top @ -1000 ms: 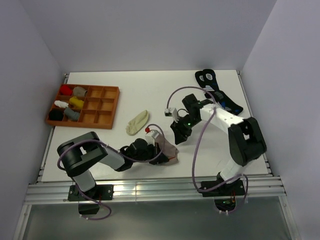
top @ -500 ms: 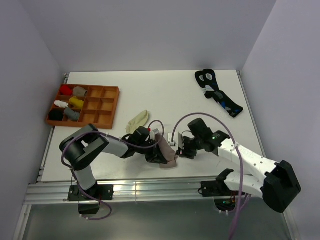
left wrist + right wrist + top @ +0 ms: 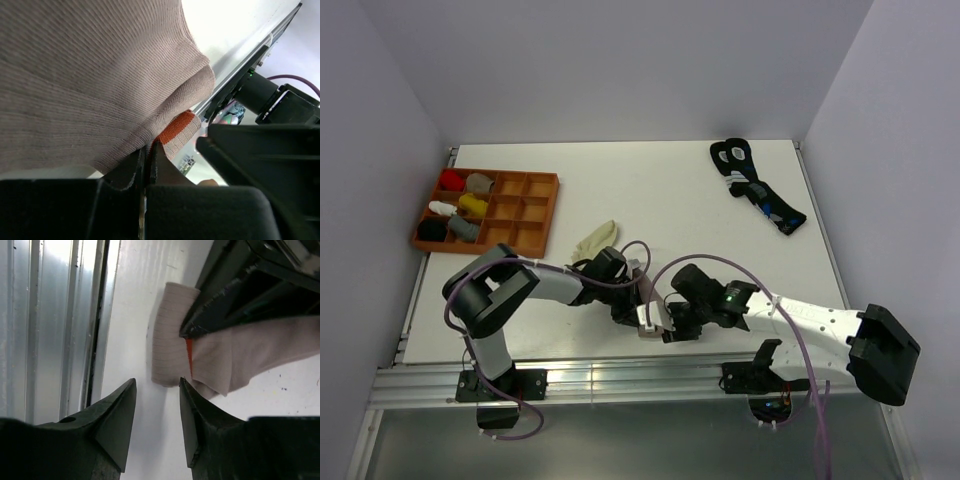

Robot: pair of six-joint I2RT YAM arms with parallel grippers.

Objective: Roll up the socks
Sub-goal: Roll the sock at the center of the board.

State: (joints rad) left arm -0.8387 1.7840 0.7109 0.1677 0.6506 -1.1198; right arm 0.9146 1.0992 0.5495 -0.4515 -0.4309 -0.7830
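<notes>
The taupe sock [image 3: 647, 293] lies near the table's front edge, folded over, with its red stripe [image 3: 172, 127] showing at the fold. My left gripper [image 3: 632, 305] is shut on that fold [image 3: 148, 150]. My right gripper [image 3: 660, 326] stands open just to the right of the sock's near end [image 3: 170, 355], its fingertips [image 3: 131, 387] apart and empty, the right one beside the fabric's edge. The cream sock [image 3: 595, 243] lies flat on the table behind the left arm.
A brown tray [image 3: 542, 215] with several small sock bundles sits at the far left. Black socks [image 3: 757, 187] lie at the back right. The metal rail of the table's front edge [image 3: 50, 340] runs close beside my right gripper.
The right arm swung from the table's middle down to the front edge, ending beside the taupe sock. The left gripper shifted slightly right, still holding the sock.
</notes>
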